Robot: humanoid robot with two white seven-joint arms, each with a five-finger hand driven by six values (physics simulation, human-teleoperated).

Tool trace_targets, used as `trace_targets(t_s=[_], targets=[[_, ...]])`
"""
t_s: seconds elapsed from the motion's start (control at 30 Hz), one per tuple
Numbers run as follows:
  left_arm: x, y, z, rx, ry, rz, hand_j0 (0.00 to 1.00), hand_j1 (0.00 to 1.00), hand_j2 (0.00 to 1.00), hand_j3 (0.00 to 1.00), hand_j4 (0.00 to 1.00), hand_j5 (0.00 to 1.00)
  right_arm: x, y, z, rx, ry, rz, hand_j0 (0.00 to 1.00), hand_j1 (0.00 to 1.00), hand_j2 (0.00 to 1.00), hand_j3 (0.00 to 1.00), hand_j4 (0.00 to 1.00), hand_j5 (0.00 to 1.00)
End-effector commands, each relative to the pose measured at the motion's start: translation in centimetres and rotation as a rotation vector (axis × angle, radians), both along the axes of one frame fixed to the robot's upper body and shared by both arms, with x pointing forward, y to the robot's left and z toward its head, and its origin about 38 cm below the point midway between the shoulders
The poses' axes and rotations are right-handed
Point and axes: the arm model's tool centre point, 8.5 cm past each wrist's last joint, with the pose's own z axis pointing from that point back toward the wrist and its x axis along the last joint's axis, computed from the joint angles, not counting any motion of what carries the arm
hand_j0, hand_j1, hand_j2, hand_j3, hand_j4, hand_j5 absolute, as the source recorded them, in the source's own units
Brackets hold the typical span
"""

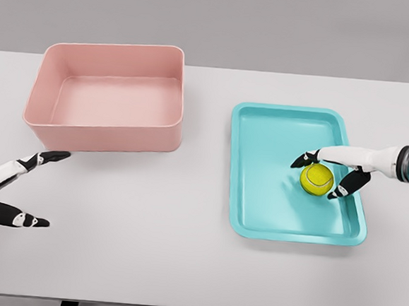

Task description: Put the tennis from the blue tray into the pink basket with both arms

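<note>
Ball (316, 178) and tray (257, 200) sit toward the right edge of the worktop (184, 229), the tennis ball lying on the tray's floor, closer to its right rim than its left. The right hand (330, 176) reaches in from the right edge with its fingers (304, 160) spread either side of the ball: one dark tip lies just beyond the ball on the far side, another just beside it on the near side, so the hand brackets the ball, apparently to close on it. Whether the tips already touch it I cannot tell; the hand looks partly open, not yet clamped. The pink basket (107, 128) stands near the far left corner of the worktop, well apart from the tray, its open top ready to receive the ball. The left hand (17, 191) rests near the left edge, just in front of the basket, fingers loosely spread and holding nothing, probably placed there to take the ball across, since the basket lies out on its side.
</note>
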Motion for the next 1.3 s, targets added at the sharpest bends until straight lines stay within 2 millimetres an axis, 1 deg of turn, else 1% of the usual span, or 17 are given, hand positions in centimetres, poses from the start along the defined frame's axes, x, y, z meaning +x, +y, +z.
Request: trace_targets(t_s=[0.0, 0.13, 0.2, 0.3, 0.37, 0.43, 0.57, 0.63, 0.7, 0.77, 0.87, 0.97, 1.07, 1.13, 1.27], targets=[[0.1, 0.4, -0.2, 0.001, 0.007, 0.015, 1.00, 1.00, 1.00, 1.00, 1.00, 1.00, 0.0, 0.1, 0.0, 0.004, 0.001, 0.000, 0.75, 0.75, 0.75, 0.75, 0.75, 0.75], [0.0, 0.4, -0.3, 0.001, 0.008, 0.015, 1.00, 1.00, 1.00, 1.00, 1.00, 1.00, 0.0, 0.2, 0.1, 0.004, -0.002, 0.004, 0.70, 0.70, 0.70, 0.70, 0.70, 0.70], [0.0, 0.3, -0.4, -0.001, 0.008, 0.015, 1.00, 1.00, 1.00, 1.00, 1.00, 1.00, 0.0, 0.3, 0.0, 0.006, 0.000, 0.005, 0.61, 0.61, 0.61, 0.61, 0.61, 0.61], [0.0, 0.3, -0.4, 0.000, 0.007, 0.014, 1.00, 1.00, 1.00, 1.00, 1.00, 1.00, 0.0, 0.5, 0.1, 0.009, -0.003, 0.012, 0.51, 0.51, 0.51, 0.51, 0.51, 0.51], [0.0, 0.3, -0.4, 0.000, 0.007, 0.014, 1.00, 1.00, 1.00, 1.00, 1.00, 1.00, 0.0, 0.5, 0.2, 0.012, -0.005, 0.012, 0.42, 0.42, 0.42, 0.42, 0.42, 0.42], [0.0, 0.3, -0.4, 0.000, 0.007, 0.014, 1.00, 1.00, 1.00, 1.00, 1.00, 1.00, -0.1, 0.6, 0.7, 0.017, -0.019, 0.029, 0.40, 0.40, 0.40, 0.40, 0.40, 0.40], [0.0, 0.3, -0.4, 0.000, 0.007, 0.014, 1.00, 1.00, 1.00, 1.00, 1.00, 1.00, -0.5, 1.6, 1.7, 0.053, -0.050, 0.098, 0.40, 0.40, 0.40, 0.40, 0.40, 0.40], [0.0, 0.3, -0.4, 0.000, 0.007, 0.014, 1.00, 1.00, 1.00, 1.00, 1.00, 1.00, -0.6, 2.2, 3.5, 0.087, -0.104, 0.151, 0.40, 0.40, 0.40, 0.40, 0.40, 0.40], [0.0, 0.3, -0.4, 0.002, 0.007, 0.014, 1.00, 1.00, 1.00, 1.00, 1.00, 1.00, -1.1, 3.4, 5.6, 0.119, -0.165, 0.212, 0.40, 0.40, 0.40, 0.40, 0.40, 0.40], [0.0, 0.3, -0.3, 0.003, 0.006, 0.014, 1.00, 1.00, 1.00, 1.00, 1.00, 1.00, -1.8, 4.7, 6.5, 0.146, -0.196, 0.279, 0.41, 0.41, 0.41, 0.41, 0.41, 0.41], [0.0, 0.4, -0.3, 0.004, 0.004, 0.014, 1.00, 1.00, 1.00, 1.00, 1.00, 1.00, -2.4, 7.2, 6.3, 0.193, -0.204, 0.353, 0.42, 0.42, 0.42, 0.42, 0.42, 0.42], [0.0, 0.3, -0.3, 0.003, 0.004, 0.013, 1.00, 1.00, 1.00, 1.00, 1.00, 1.00, -2.6, 12.6, 5.4, 0.298, -0.198, 0.448, 0.42, 0.42, 0.42, 0.42, 0.42, 0.42], [0.0, 0.4, -0.3, 0.004, 0.004, 0.014, 1.00, 1.00, 1.00, 1.00, 1.00, 1.00, -2.9, 15.8, 5.1, 0.353, -0.202, 0.498, 0.42, 0.42, 0.42, 0.42, 0.42, 0.42], [0.0, 0.4, -0.3, 0.002, 0.004, 0.015, 1.00, 1.00, 1.00, 1.00, 1.00, 1.00, -2.9, 18.8, 4.9, 0.372, -0.216, 0.534, 0.42, 0.42, 0.42, 0.42, 0.42, 0.42], [0.0, 0.4, -0.3, 0.002, 0.004, 0.015, 1.00, 1.00, 1.00, 1.00, 1.00, 1.00, -2.6, 23.5, 4.0, 0.407, -0.218, 0.562, 0.42, 0.42, 0.42, 0.42, 0.42, 0.42]])
